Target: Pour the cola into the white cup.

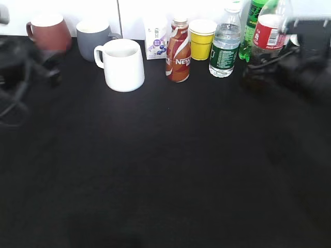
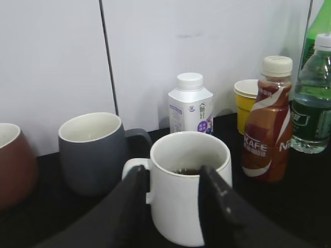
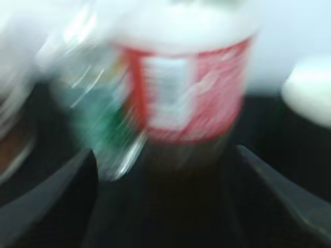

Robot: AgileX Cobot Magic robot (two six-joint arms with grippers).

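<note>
The white cup [image 1: 123, 64] stands upright at the back left of the black table. In the left wrist view the white cup [image 2: 189, 206] holds a little dark liquid. My left gripper [image 2: 173, 173] is open; its fingers frame the cup from short of it, and its blurred arm [image 1: 23, 64] is at the far left. The cola [image 1: 269, 31], with a red label, stands at the back right. In the right wrist view the cola [image 3: 191, 93] is blurred. My right gripper [image 3: 163, 155] is open, its fingers wide on either side of the bottle's dark lower part.
Along the back wall stand a brown mug [image 1: 49, 32], a grey mug [image 1: 93, 37], a small white carton [image 1: 156, 41], a Nescafe bottle [image 1: 178, 51], a yellow cup [image 1: 201, 40], a water bottle [image 1: 225, 46] and a green soda bottle [image 1: 252, 26].
</note>
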